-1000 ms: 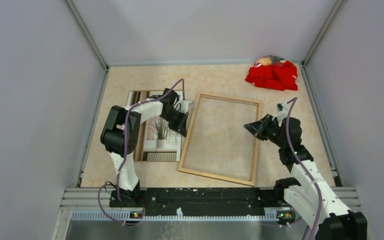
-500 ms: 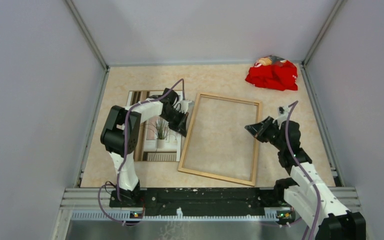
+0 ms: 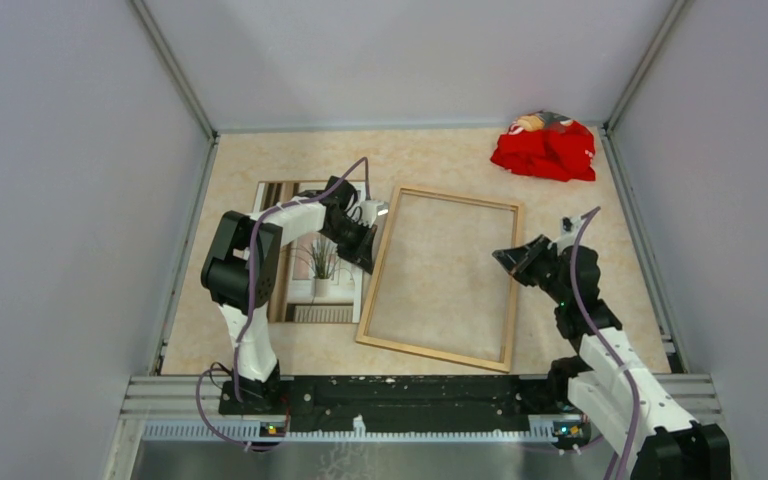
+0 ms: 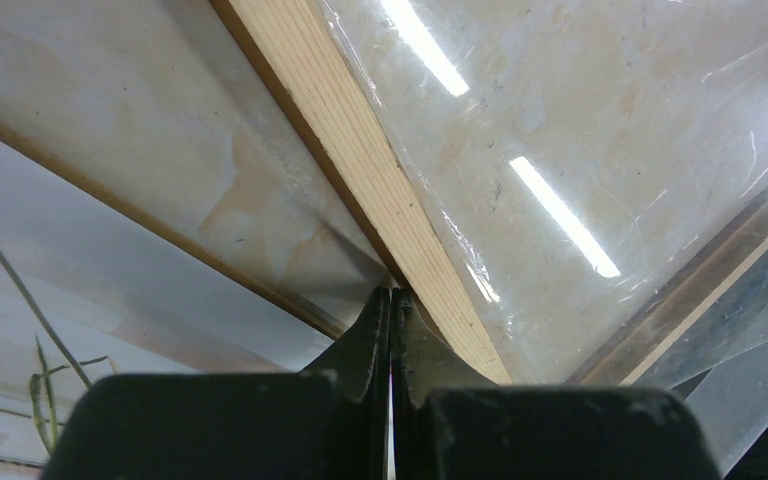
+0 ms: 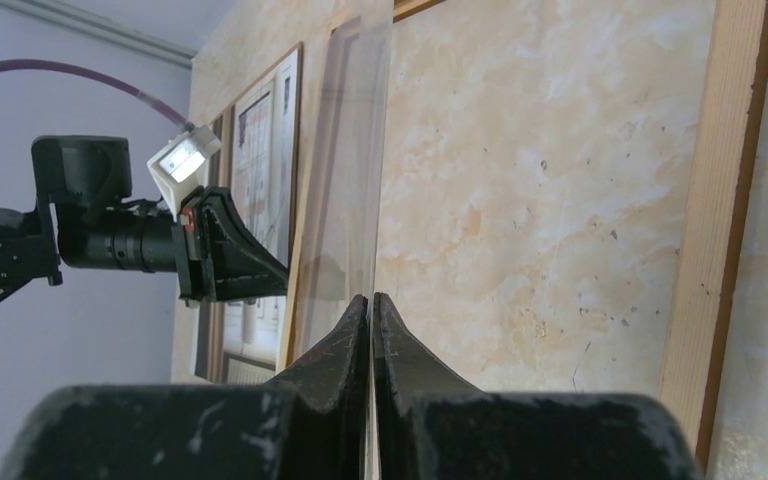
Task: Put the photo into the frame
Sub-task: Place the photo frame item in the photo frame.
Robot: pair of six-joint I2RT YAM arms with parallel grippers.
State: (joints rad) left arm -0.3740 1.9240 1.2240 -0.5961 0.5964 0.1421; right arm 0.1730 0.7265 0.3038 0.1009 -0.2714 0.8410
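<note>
The frame (image 3: 435, 352) lies flat mid-table, pale wood side up. Left of it, the photo (image 3: 310, 300) lies face up, partly under my left arm. My left gripper (image 3: 368, 262) is shut, its tips (image 4: 391, 292) at the outer edge of the frame's left rail (image 4: 360, 150), the photo (image 4: 60, 300) just beside them. My right gripper (image 3: 500, 256) is shut on the edge of a clear sheet (image 5: 350, 150) that slants over the frame's opening, reaching toward the left gripper (image 5: 282, 275). In the left wrist view that clear sheet (image 4: 580, 150) shows glare. Whether the left jaws pinch it is unclear.
A crumpled red cloth (image 3: 545, 148) lies at the back right corner. Grey walls and metal rails close in the table on three sides. The frame's right rail (image 5: 720, 200) runs just right of my right gripper (image 5: 371, 297).
The right arm has drawn back slightly toward its base, its gripper staying near the frame's right rail. The left arm, frame and photo have not moved.
</note>
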